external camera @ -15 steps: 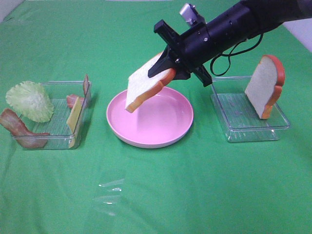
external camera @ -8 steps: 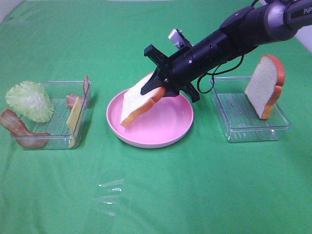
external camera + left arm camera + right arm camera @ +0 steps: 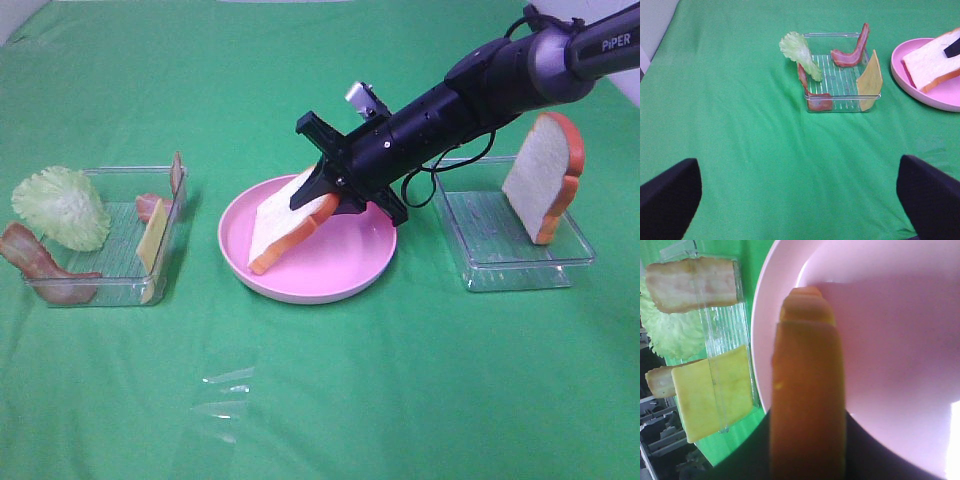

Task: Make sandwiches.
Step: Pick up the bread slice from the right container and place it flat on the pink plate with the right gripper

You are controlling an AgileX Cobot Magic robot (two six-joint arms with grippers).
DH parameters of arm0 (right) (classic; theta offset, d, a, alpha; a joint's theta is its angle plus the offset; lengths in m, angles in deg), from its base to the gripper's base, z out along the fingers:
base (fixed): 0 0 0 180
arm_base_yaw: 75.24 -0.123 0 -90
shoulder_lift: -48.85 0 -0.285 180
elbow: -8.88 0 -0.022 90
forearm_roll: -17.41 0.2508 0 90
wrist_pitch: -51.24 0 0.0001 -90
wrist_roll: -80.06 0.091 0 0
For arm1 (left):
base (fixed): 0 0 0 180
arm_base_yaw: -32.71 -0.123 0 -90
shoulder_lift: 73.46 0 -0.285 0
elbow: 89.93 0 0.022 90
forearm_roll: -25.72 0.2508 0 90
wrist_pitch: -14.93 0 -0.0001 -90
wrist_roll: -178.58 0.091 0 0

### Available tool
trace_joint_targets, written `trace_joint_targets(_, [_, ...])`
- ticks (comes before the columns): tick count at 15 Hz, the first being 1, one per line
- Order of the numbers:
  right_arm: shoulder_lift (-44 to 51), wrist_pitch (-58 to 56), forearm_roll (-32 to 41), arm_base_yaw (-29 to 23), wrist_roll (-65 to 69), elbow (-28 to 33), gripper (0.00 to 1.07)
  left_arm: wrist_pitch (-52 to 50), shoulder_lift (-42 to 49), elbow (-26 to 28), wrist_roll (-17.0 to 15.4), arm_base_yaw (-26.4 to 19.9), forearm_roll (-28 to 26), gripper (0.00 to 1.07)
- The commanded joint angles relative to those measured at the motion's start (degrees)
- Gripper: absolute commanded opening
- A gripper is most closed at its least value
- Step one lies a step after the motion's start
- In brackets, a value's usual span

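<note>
Fingers of my right gripper (image 3: 313,199) clamp one bread slice (image 3: 283,228) — white face, orange-brown crust — tilted, its lower corner meeting the pink plate (image 3: 352,262); my left gripper (image 3: 800,200) hangs wide open, holding nothing, over the green cloth (image 3: 740,150).

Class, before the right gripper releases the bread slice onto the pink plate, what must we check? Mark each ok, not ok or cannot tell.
1. Bread slice over the pink plate: ok.
2. Slice lying flat: not ok, it is tilted.
3. Right gripper shut on the slice: ok.
4. Left gripper open, away from the plate: ok.
5. Lettuce leaf, bacon strip and cheese square at the left tray: ok.
6. Second bread slice upright in the right tray: ok.
</note>
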Motion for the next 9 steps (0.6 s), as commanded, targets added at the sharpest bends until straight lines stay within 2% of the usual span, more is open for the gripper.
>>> trace_joint_targets(1, [0.5,-0.5,-1.1,0.0,-0.2,-0.2,0.57,-0.6,0.9,0.0,-0.6,0.2,-0.3,0.98])
trace_joint_targets(2, [1.4,-0.4,-2.9,0.0,-0.3,-0.3,0.7,-0.6,0.9,0.0,-0.6,0.2,-0.3,0.98])
trace_joint_targets(3, [2.5,-0.5,-6.0,0.0,-0.3,-0.3,0.75,-0.6,0.9,0.0,-0.6,0.2,-0.3,0.98])
trace_joint_targets(5, [4.3,-0.5,-11.6,0.0,1.5,-0.3,0.75,-0.6,0.9,0.0,-0.6,0.2,-0.3,0.98])
trace_joint_targets(6, [5.8,-0.5,-16.9,0.0,4.0,-0.3,0.75,-0.6,0.9,0.0,-0.6,0.2,-0.3,0.98])
trace_joint_targets(8, [9.3,-1.4,-28.4,0.0,10.1,-0.3,0.75,-0.6,0.9,0.0,-0.6,0.2,-0.3,0.98])
trace_joint_targets(9, [13.3,-3.8,-39.6,0.0,15.8,-0.3,0.75,-0.6,0.9,0.0,-0.6,0.2,-0.3,0.98])
